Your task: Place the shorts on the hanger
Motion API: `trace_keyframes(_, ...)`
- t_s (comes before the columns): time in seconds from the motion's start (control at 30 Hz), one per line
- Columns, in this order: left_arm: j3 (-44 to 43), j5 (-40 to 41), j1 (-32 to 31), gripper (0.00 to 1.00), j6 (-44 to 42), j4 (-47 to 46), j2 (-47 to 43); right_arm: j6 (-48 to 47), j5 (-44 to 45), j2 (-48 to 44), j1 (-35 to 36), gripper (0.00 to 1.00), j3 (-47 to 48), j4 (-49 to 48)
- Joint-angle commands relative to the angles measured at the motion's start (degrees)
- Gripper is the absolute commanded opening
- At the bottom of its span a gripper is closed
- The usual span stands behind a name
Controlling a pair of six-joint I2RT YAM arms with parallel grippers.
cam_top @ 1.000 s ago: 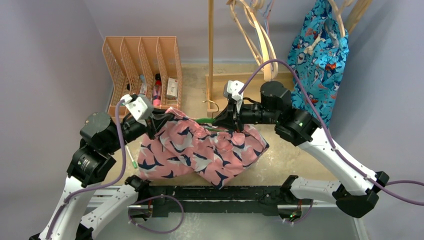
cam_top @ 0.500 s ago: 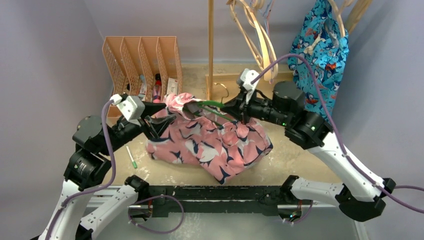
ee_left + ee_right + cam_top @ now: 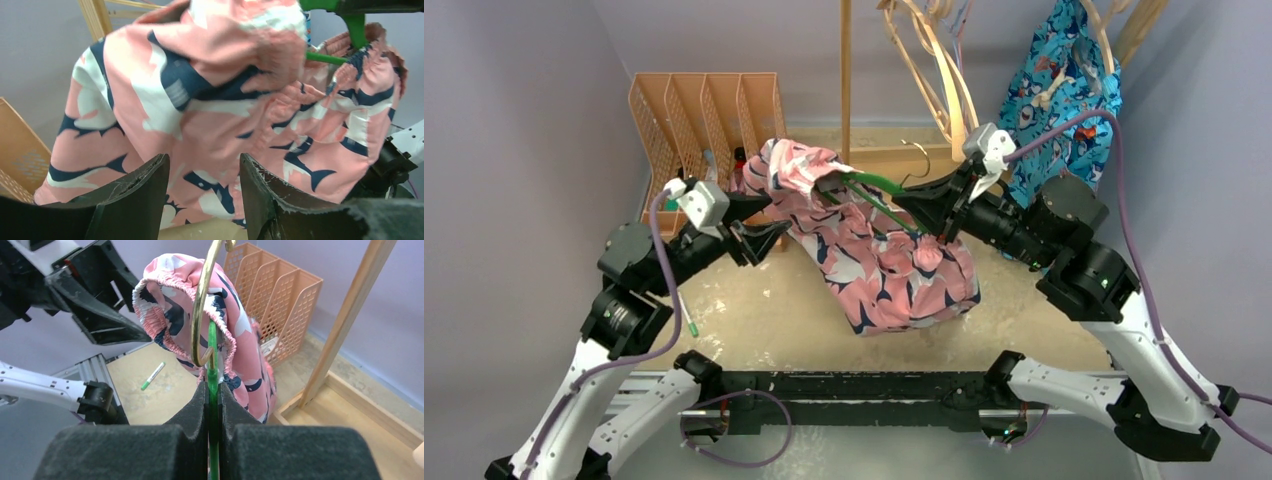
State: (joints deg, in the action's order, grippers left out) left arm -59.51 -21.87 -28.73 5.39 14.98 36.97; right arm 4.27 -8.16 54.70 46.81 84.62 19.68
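Note:
The pink shark-print shorts [image 3: 864, 255] hang off the thin green hanger [image 3: 876, 183], raised above the table, waistband looped over the hanger's left end. My right gripper [image 3: 921, 208] is shut on the hanger's green neck [image 3: 212, 345], just below its metal hook [image 3: 200, 305]. The shorts [image 3: 245, 340] drape beyond the hook in that view. My left gripper [image 3: 776, 217] stands open just left of the shorts, nothing between its fingers. In the left wrist view the gripper [image 3: 204, 165] faces the shorts [image 3: 200, 85], with the hanger [image 3: 325, 57] at upper right.
A peach file rack [image 3: 704, 120] stands at back left. A wooden stand's post [image 3: 845, 70] rises behind the shorts, with pale wooden hangers [image 3: 939, 70] and a bright blue garment [image 3: 1059, 100] at back right. A green pen [image 3: 687, 318] lies on the table near the left arm.
My right gripper has lifted the hanger and shorts up and to the right. My left gripper has opened, let go of the shorts' edge, and now sits apart from the fabric.

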Motion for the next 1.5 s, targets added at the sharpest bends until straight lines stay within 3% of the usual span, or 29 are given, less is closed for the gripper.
trace_keyframes(0.0,-1.2,1.8,0.3,0.52,-1.2,-5.7,1.7,2.6,-4.8,-2.6,-0.2,0.0,-2.0,-2.8)
trace_keyframes(0.2,-4.1,8.8,0.3,0.49,-14.9,9.9,0.4,7.8,-3.2,-8.4,-0.2,0.0,-4.0,-2.8)
trace_keyframes(0.27,-3.2,6.5,0.2,0.45,-19.6,13.7,-1.4,9.1,-4.7,-9.4,-0.2,0.0,-3.6,-2.1)
trace_keyframes(0.47,-0.3,3.7,0.2,0.49,-22.9,13.2,-7.7,11.0,-12.7,-12.0,-0.2,0.0,-5.5,-1.9)
trace_keyframes(0.73,-1.5,7.0,0.3,0.53,-28.5,18.8,-6.1,10.8,-15.8,-12.3,-0.2,0.0,-4.6,-1.1)
trace_keyframes(0.8,-1.4,7.4,0.2,0.45,-28.9,19.0,-6.2,10.7,-16.0,-12.4,-0.2,0.0,-4.4,-0.7)
trace_keyframes(0.9,-2.6,11.3,0.3,0.03,-28.3,19.4,-6.2,10.5,-14.9,-12.9,-0.2,0.0,-3.9,0.3)
trace_keyframes(0.93,-3.0,13.6,0.3,0.0,-27.3,19.4,-6.2,10.5,-14.6,-13.2,-0.2,0.0,-3.8,0.7)
trace_keyframes(1.07,-3.4,20.8,0.2,0.0,-22.7,18.7,-6.5,8.9,-13.6,-15.2,-0.2,0.0,-3.9,1.0)
trace_keyframes(1.33,-3.2,22.5,0.3,0.0,-18.3,22.4,-3.4,7.1,-12.8,-15.0,-0.2,0.0,-5.9,-3.5)
trace_keyframes(1.47,-2.7,21.7,0.3,0.01,-17.6,23.0,-3.1,7.8,-7.7,-13.4,-0.2,0.0,-5.3,-2.4)
